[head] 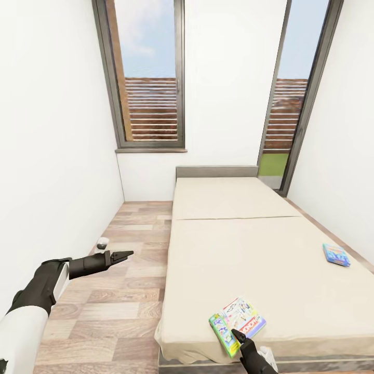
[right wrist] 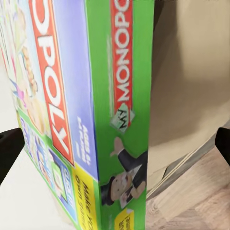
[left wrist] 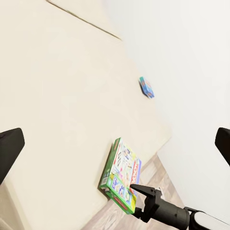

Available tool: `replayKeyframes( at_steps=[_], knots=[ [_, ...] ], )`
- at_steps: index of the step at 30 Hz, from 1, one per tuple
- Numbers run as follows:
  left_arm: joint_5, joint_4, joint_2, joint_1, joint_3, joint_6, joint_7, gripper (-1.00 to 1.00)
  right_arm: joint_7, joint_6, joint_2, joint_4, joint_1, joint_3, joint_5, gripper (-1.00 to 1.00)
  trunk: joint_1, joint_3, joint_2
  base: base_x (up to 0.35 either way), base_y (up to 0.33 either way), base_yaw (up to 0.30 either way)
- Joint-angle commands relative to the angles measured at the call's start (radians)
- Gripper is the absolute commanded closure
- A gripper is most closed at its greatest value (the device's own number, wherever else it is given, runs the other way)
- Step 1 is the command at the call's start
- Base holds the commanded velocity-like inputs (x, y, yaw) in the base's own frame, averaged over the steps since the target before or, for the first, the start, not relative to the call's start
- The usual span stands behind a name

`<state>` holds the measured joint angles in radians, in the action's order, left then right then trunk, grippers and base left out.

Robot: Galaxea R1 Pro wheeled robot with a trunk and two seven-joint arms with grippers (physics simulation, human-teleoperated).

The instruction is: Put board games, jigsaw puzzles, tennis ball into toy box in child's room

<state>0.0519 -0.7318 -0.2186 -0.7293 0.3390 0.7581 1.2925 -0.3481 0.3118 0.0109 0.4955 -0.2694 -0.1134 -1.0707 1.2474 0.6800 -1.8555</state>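
I am only just starting — both board games are lying on the bed [head: 244,249], the white-green box [head: 237,318] at its near corner with my right gripper [head: 239,336] spread around its edge, the blue box [head: 336,254] far off — left gripper [head: 126,254] idling released.

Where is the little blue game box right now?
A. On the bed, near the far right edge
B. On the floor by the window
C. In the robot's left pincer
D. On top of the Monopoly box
A: the small blue game box lies flat on the beige bed by its right edge, apart from the Monopoly box at the near corner.
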Motion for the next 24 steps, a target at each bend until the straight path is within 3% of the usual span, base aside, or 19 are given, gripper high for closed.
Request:
replayKeyframes(
  at_steps=[1, 6, 7, 11, 24],
  knots=[
    [0.006, 0.000, 0.001, -0.001, 0.003, 0.010, 0.007, -1.00, -0.002, 0.009, -0.001, 0.000, -0.001, -0.005, -0.006, -1.00, 0.000, 0.001, 0.000, 0.012, 0.000, 0.000],
    [0.006, -0.001, 0.001, -0.001, 0.003, 0.010, 0.007, -1.00, -0.002, 0.003, -0.001, 0.001, -0.001, -0.004, -0.006, -1.00, 0.000, 0.001, 0.000, 0.004, 0.000, 0.000],
    [0.006, -0.001, 0.001, -0.001, 0.002, 0.010, 0.007, -1.00, -0.002, -0.006, -0.002, 0.001, -0.001, -0.004, -0.006, 1.00, 0.000, 0.001, 0.000, 0.001, 0.000, 0.000],
    [0.006, 0.000, 0.001, -0.001, 0.002, 0.010, 0.006, -1.00, -0.003, -0.038, -0.002, 0.000, -0.001, -0.002, -0.006, 1.00, 0.000, 0.001, 0.000, 0.000, 0.000, 0.000],
    [0.005, 0.000, 0.001, -0.001, 0.002, 0.010, 0.003, -1.00, -0.003, -0.043, -0.002, 0.000, -0.001, -0.002, -0.006, 1.00, 0.000, 0.001, 0.000, 0.000, 0.000, 0.000]
  ],
)
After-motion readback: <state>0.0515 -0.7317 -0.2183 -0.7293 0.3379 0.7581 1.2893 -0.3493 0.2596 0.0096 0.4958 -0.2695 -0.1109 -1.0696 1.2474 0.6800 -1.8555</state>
